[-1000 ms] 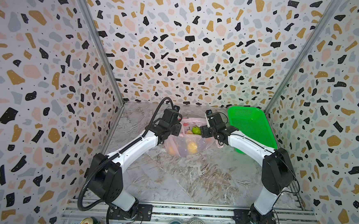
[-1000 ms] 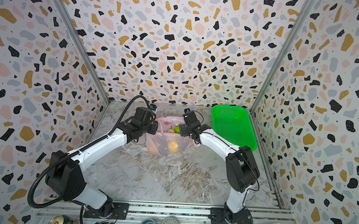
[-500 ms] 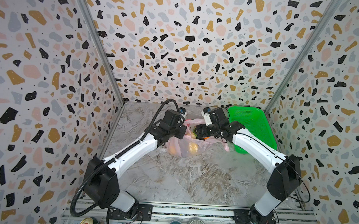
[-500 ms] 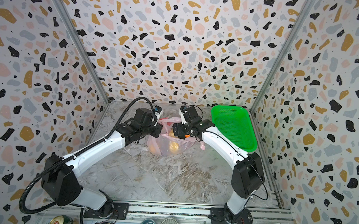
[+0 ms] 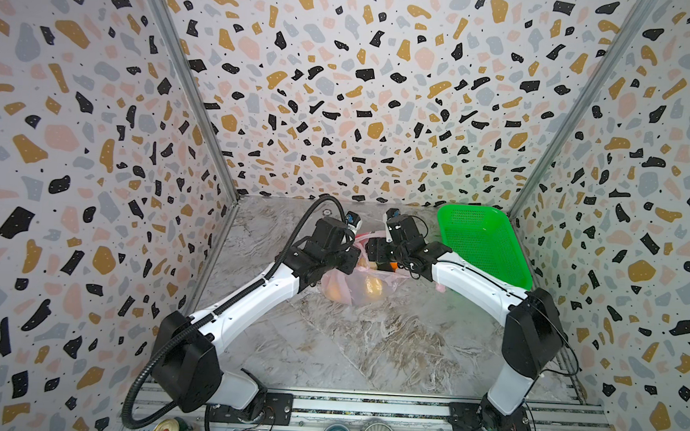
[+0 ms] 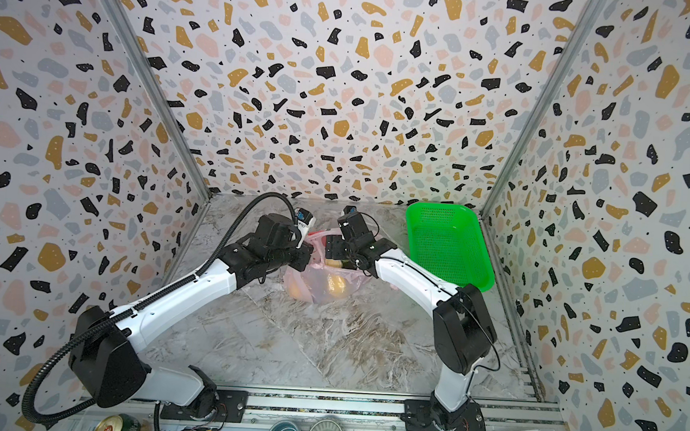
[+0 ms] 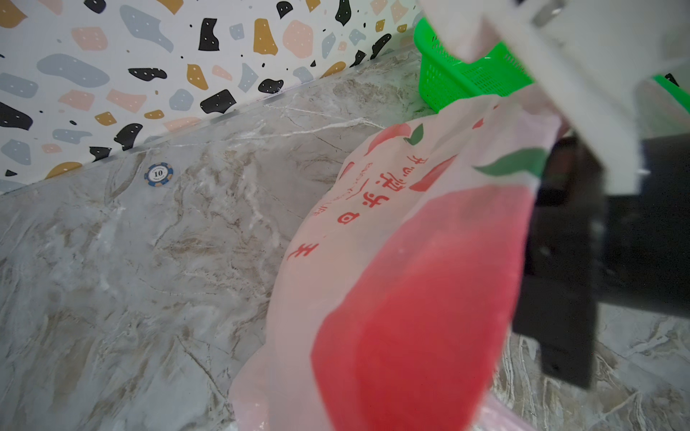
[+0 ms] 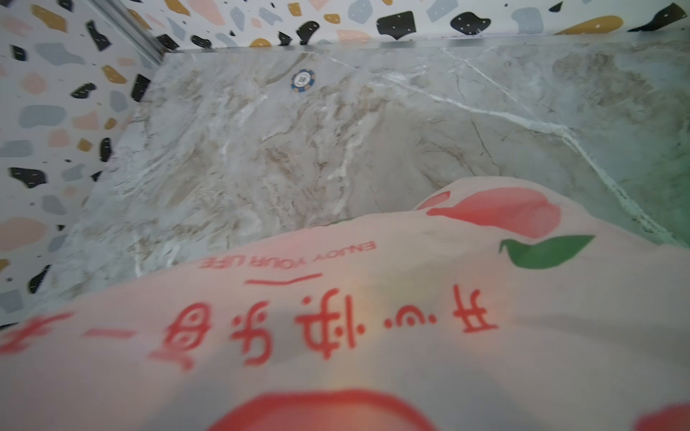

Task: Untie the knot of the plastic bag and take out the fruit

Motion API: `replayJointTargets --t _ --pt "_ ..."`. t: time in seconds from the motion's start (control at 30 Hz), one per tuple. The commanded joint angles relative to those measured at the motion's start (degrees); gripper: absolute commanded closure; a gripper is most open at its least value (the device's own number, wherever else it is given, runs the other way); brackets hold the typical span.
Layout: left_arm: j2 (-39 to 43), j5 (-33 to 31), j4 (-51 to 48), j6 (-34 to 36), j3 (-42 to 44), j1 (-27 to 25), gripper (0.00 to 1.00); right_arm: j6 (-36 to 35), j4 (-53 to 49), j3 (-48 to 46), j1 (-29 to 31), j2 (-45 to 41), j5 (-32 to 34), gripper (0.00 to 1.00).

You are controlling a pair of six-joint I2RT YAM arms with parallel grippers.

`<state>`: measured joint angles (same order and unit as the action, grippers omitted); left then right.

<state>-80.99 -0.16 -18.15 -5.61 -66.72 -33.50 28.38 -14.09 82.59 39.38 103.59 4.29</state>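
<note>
Bag (image 5: 353, 294) with fruit (image 5: 373, 288) inside
left gripper (image 5: 347, 262) pinched shut on its rim, right gripper (image 5: 376, 253) spread wide over the mouth

Translucent pale pink plastic bag (image 5: 352, 297) sits bulging; yellow-orange fruit (image 5: 374, 287) shows through its side.

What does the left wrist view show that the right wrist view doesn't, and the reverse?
Only the left wrist view shows the green mesh basket beyond the plastic bag, and black and white arm hardware close beside the bag. Only the right wrist view shows the metal corner post. Both show the bag up close with its red lettering, the blue chip lying apart from it on the marble table, and the speckled wall.
</note>
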Motion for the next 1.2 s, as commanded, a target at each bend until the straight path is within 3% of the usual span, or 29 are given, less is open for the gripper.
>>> replayJointTargets --t 0.0,0.17,0.43,0.73,0.8,0.87,1.07,1.17 --pt "1.8 0.2 3.8 0.2 1.7 -0.2 1.0 -2.6 0.5 0.4 -0.4 2.9 -2.7 0.16" --pt "1.3 0.3 5.1 0.4 1.9 -0.2 1.0 -7.7 -3.6 -0.8 -0.4 4.6 -12.3 0.13" --pt "1.3 -1.0 5.8 1.4 2.8 -0.2 1.0 -17.6 -15.9 -4.0 -0.2 -1.3 -24.5 0.11" --pt "3.3 -1.0 4.8 0.8 5.3 -0.2 1.0 -18.9 -20.6 -12.4 8.0 -6.2 -19.5 0.11" --pt "3.7 -1.2 4.0 0.8 6.0 -0.2 0.88 -17.8 -19.5 -13.8 8.2 -6.3 -19.0 0.11" --pt "4.2 -1.2 2.2 0.6 5.9 -0.2 0.57 -16.0 -17.5 -14.8 8.0 -7.0 -18.5 0.1" --pt "8.1 -0.1 0.2 -1.7 5.8 -0.2 0.0 -9.1 -13.7 -16.5 6.1 -10.4 -16.2 0.1" --pt "8.5 1.1 -0.2 -2.6 5.9 -0.2 0.0 -4.2 -10.7 -18.8 4.9 -14.2 -13.4 0.1"
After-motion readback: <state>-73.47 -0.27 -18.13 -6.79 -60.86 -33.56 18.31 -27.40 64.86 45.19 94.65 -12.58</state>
